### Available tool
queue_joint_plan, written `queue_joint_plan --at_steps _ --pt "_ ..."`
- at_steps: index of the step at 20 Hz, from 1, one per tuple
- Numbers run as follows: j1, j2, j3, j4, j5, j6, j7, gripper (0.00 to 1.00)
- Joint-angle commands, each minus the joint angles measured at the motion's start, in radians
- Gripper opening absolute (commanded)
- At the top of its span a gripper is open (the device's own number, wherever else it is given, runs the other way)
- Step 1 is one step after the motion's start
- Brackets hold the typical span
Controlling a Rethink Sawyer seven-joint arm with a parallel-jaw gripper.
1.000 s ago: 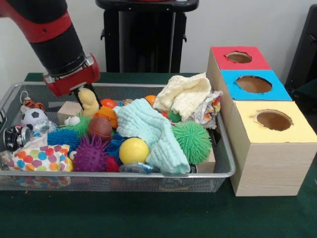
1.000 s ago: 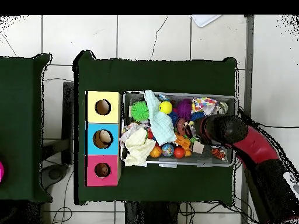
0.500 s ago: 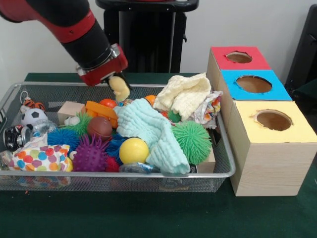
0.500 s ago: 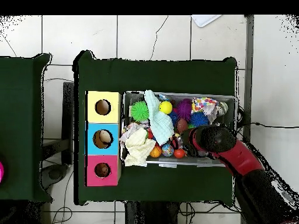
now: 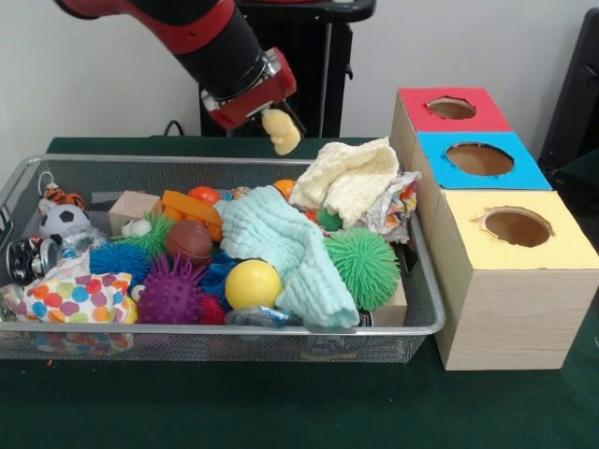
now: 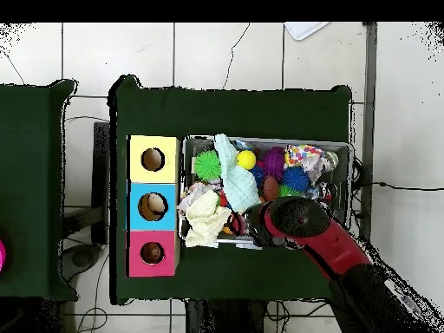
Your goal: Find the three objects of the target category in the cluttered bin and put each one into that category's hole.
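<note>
Gripper (image 5: 278,120) is held above the bin's (image 5: 234,329) far edge, jaws clamped on a pale yellow toy (image 5: 281,132), short of the hole (image 5: 452,108).

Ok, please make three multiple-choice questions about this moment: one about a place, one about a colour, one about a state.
1. Where is the gripper in the front view?
A. Raised above the cluttered bin
B. Deep among the toys
C. Over the yellow box

2. What colour rings the hole on the box farthest from the camera in the front view?
A. Blue
B. Yellow
C. Red

3. What is the state of the gripper?
A. Open and empty
B. Shut on the pale yellow toy
C. Shut on a cloth

Answers:
1 A, it hangs clear above the bin's rim, short of the boxes.
2 C, red paint surrounds that hole.
3 B, the toy hangs under the gripper, off the pile.
</note>
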Motion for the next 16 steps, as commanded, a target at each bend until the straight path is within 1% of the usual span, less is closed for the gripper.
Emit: queue_joint_plan --at_steps 1,2,7,10,13,16 --pt "0.051 -0.038 -0.020 0.119 0.149 -0.019 0.373 0.00" --pt "0.061 -0.025 -0.022 0.108 0.155 -0.024 0.377 0.00" --pt "0.094 0.016 -0.020 0.109 0.203 -0.096 0.388 0.00" --pt "0.115 0.037 -0.024 0.099 0.216 -0.128 0.392 0.00" --pt "0.130 0.014 -0.022 0.125 0.233 -0.143 0.400 0.00" --pt "0.138 -0.044 -0.027 0.173 0.249 -0.129 0.410 0.00"
